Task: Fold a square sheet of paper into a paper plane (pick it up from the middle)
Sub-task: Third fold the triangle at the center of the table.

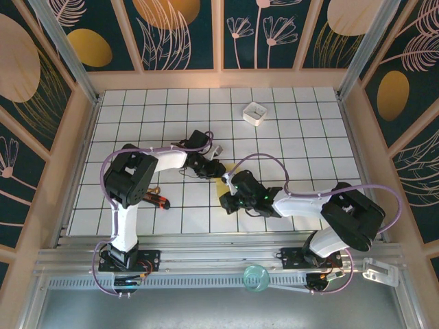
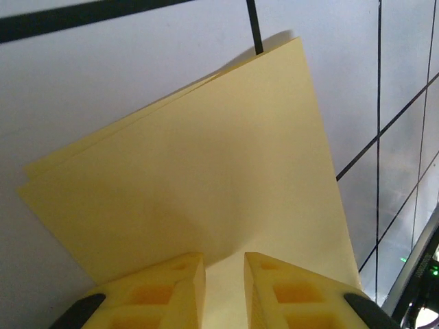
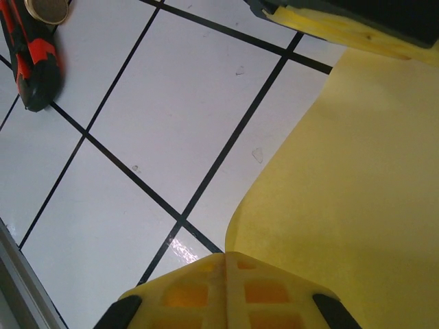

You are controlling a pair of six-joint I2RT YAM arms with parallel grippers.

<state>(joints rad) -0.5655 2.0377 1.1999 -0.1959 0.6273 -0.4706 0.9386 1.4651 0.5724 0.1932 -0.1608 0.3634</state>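
Note:
The square sheet of paper [image 2: 206, 157] is yellow and lies folded over on the tiled table, its layers showing along the left edge. In the top view only a strip of the paper [image 1: 223, 180] shows between the two arms at mid-table. My left gripper [image 2: 225, 264] rests over its far part, jaws a narrow gap apart, paper visible through the gap. My right gripper [image 3: 226, 255] is shut, and the sheet's curled edge [image 3: 357, 178] rises into its closed tips. The left gripper's fingertip [image 3: 343, 24] touches the far side of the sheet. From above, the left gripper [image 1: 214, 168] and right gripper [image 1: 224, 201] nearly meet.
A small white square box [image 1: 254, 113] stands at the back. A red and black tool [image 1: 158, 199] lies left of the paper, the same tool [image 3: 34, 62] at the upper left of the right wrist view. A round glassy object [image 1: 256, 277] sits on the front rail.

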